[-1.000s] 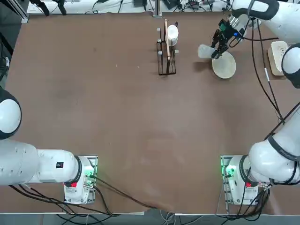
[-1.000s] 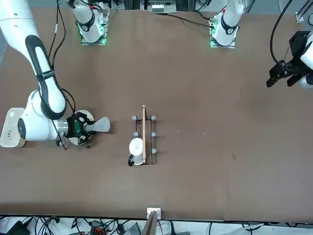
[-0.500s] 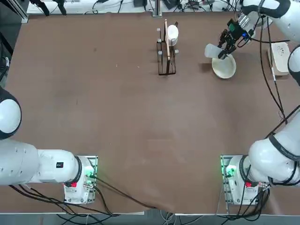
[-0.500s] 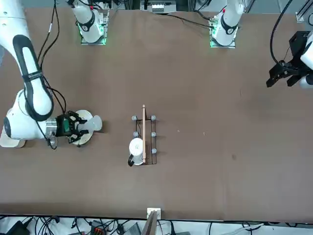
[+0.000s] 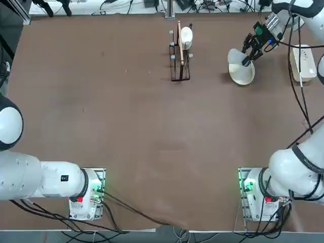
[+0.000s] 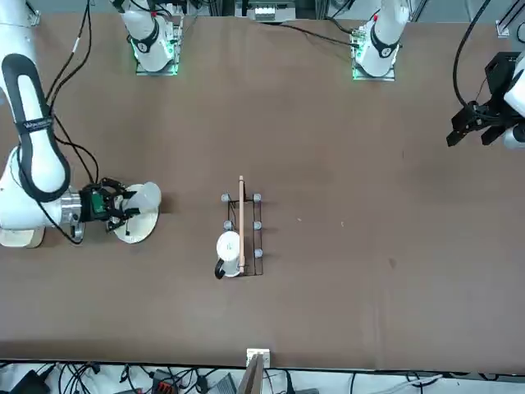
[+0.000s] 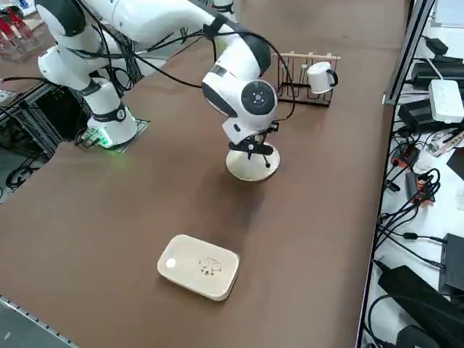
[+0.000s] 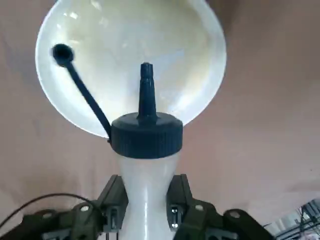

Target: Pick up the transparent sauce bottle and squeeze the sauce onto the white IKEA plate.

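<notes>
**Ana:** Over the white IKEA plate [image 8: 131,65], the right gripper [image 8: 146,197] has its fingers [image 8: 114,196] pinched on the waist of the transparent sauce bottle [image 8: 145,172], which hangs above the plate's rim.

**Ben:** Which way does it point?

**Ana:** Its long axis runs out from the fingers; the blue nozzle [image 8: 145,90] aims at the plate's middle, its tethered cap [image 8: 62,52] hanging off to one side.

**Ben:** How should the squeeze go?

**Ana:** Probably tip the nozzle lower, hold it over the plate's centre, and press gradually.
</notes>
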`<action>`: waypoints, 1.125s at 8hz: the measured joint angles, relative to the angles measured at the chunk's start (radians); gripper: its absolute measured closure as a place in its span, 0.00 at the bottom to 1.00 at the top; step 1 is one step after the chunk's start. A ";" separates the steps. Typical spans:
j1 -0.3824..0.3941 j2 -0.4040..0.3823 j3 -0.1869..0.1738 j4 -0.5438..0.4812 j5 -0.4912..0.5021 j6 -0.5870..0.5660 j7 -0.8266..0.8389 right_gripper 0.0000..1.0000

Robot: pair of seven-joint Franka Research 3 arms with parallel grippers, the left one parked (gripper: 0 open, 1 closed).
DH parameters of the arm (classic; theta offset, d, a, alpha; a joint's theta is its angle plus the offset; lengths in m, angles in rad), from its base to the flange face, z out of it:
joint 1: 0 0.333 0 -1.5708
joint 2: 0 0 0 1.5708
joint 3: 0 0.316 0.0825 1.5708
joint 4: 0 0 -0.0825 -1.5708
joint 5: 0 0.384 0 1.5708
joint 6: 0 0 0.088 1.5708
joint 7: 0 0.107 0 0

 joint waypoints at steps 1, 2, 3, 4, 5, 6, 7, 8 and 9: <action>-0.013 -0.017 0.000 -0.024 0.008 -0.004 -0.025 0.56; -0.020 -0.034 0.000 -0.049 0.028 -0.004 -0.047 0.56; -0.023 -0.051 0.000 -0.075 0.056 0.000 -0.062 0.56; -0.023 -0.071 0.002 -0.105 0.078 0.015 -0.066 0.56; -0.022 -0.092 0.007 -0.144 0.093 0.042 -0.068 0.56; -0.022 -0.110 0.009 -0.186 0.107 0.069 -0.078 0.56; -0.022 -0.123 0.010 -0.220 0.128 0.096 -0.092 0.56; -0.021 -0.132 0.015 -0.249 0.152 0.125 -0.107 0.56; -0.021 -0.138 0.034 -0.271 0.165 0.159 -0.109 0.56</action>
